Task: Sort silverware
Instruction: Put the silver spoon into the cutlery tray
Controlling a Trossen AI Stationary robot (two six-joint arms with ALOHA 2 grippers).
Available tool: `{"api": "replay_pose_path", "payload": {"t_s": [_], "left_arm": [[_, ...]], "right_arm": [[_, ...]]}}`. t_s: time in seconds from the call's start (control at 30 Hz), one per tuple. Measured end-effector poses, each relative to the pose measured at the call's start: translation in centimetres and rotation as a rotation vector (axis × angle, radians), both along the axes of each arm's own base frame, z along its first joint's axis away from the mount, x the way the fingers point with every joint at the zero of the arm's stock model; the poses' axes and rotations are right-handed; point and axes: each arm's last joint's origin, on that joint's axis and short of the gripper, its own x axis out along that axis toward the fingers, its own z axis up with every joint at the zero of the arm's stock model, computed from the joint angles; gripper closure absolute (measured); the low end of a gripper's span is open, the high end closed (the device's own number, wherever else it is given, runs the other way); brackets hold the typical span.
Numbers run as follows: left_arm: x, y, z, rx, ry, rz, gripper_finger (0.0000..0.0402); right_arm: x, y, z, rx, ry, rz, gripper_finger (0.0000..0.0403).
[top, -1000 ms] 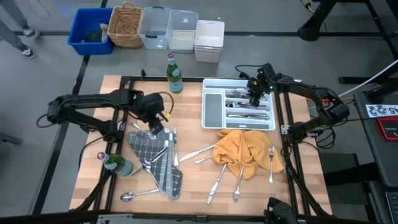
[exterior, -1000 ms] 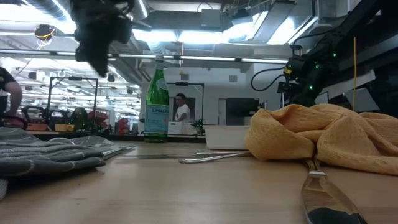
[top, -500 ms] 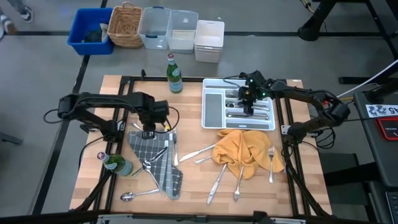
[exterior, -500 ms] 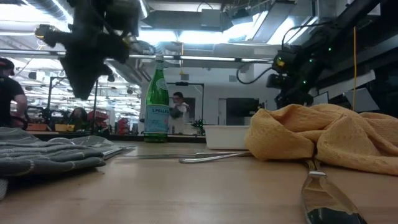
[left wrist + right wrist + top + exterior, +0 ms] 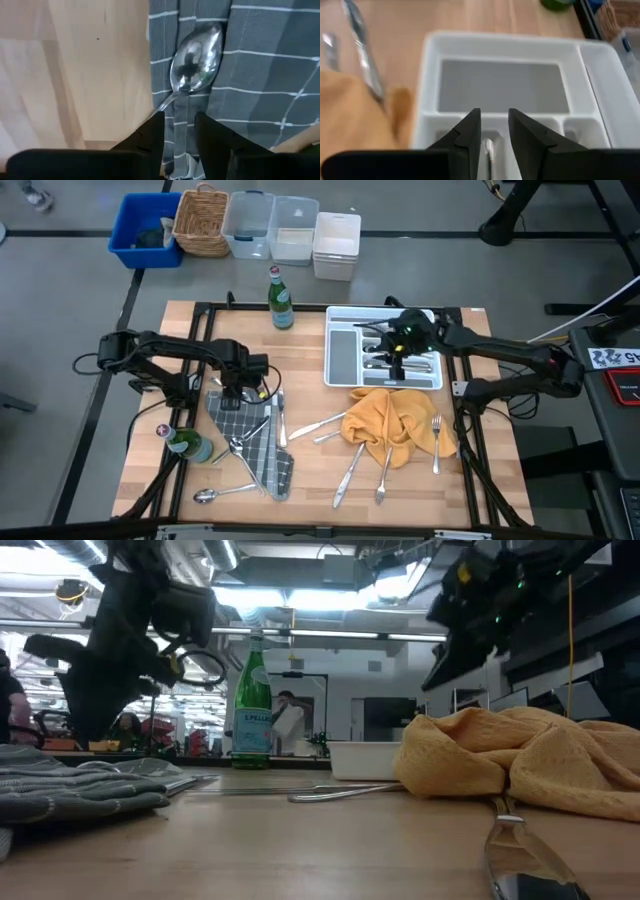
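The left gripper (image 5: 179, 137) is hovering, fingers parted and grasping nothing, over a spoon (image 5: 192, 62) lying on the grey checked cloth (image 5: 260, 75). The right gripper (image 5: 494, 135) is hanging released above the white tray (image 5: 432, 90). More silverware (image 5: 355, 463) is lying on the surface (image 5: 310, 395) beside the yellow cloth (image 5: 395, 420).

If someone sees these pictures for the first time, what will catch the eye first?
Probably the yellow cloth near the table's middle, with forks and knives scattered around it. Next, the white tray behind it, where the right end effector hovers, and the grey checked cloth on the left, where the left end effector hangs over a spoon.
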Motion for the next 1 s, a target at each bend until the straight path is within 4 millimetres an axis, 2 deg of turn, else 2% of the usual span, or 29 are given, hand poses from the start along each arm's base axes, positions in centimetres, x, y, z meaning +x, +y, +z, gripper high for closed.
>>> {"api": "replay_pose_path", "payload": {"t_s": [0.13,0.47,0.67,1.0], "left_arm": [[-0.3,-0.1,-0.9,0.005,-0.002,-0.007,0.0306],[-0.3,0.1,-0.9,0.047,-0.001,0.002,0.0306],[-0.1,-0.2,-1.3,0.043,0.020,-0.011,0.0306],[0.7,-1.2,-3.4,0.070,0.145,-0.069,0.0306]], "right_arm": [[-0.2,1.8,1.4,0.017,-0.063,0.030,0.0302],[-0.8,4.9,3.8,0.045,-0.198,0.098,0.0302],[-0.9,6.0,4.7,0.052,-0.272,0.134,0.0302],[-0.8,6.6,4.7,0.041,-0.267,0.145,0.0302]]}}
